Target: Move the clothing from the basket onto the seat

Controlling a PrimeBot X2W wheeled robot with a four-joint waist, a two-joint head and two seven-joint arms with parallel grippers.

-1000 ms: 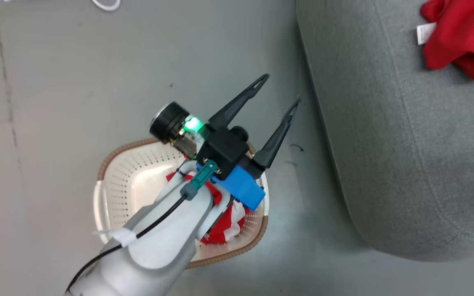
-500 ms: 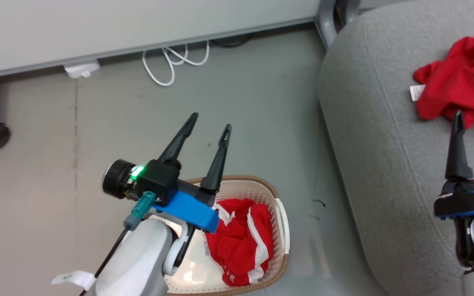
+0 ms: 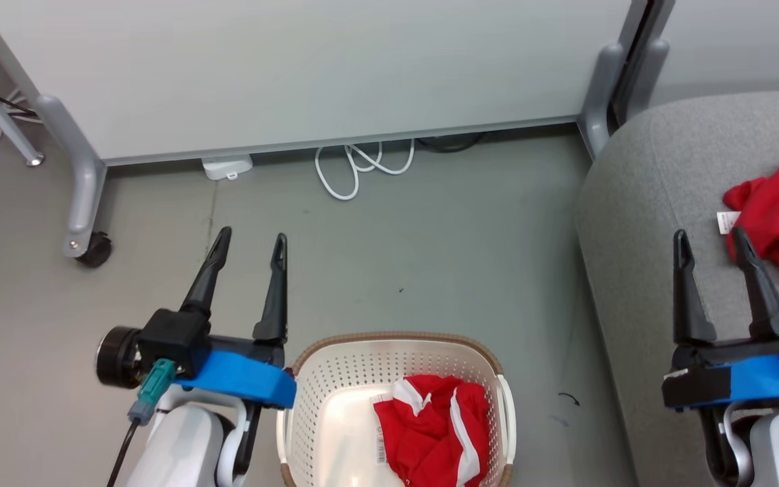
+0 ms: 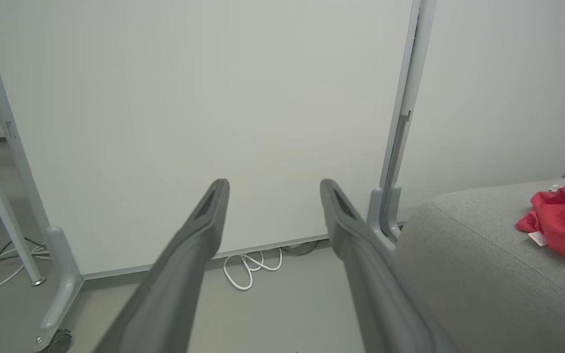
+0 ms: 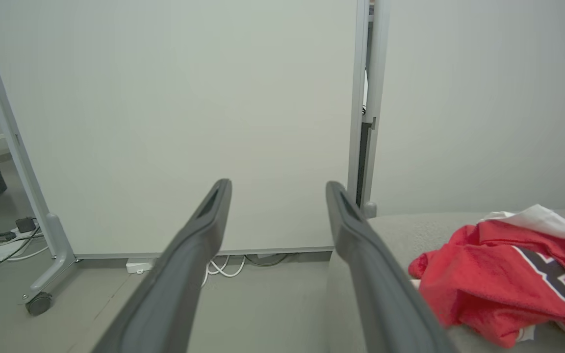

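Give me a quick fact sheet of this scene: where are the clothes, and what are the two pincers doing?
basket: cream, perforated, brown rim, on the floor between the arms
in basket: red garment with white stripes
seat: grey sofa cushion, to the right of the basket
on seat: red jersey with dark lettering
left pincer: open, empty, above the floor left of the basket
right pincer: open, empty, above the seat near the jersey
background: white cable by a wheeled partition panel

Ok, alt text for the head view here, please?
A cream basket on the floor holds a red, white-striped garment, flanked by the open, empty left pincer and right pincer. A second red garment lies on the grey seat at right.
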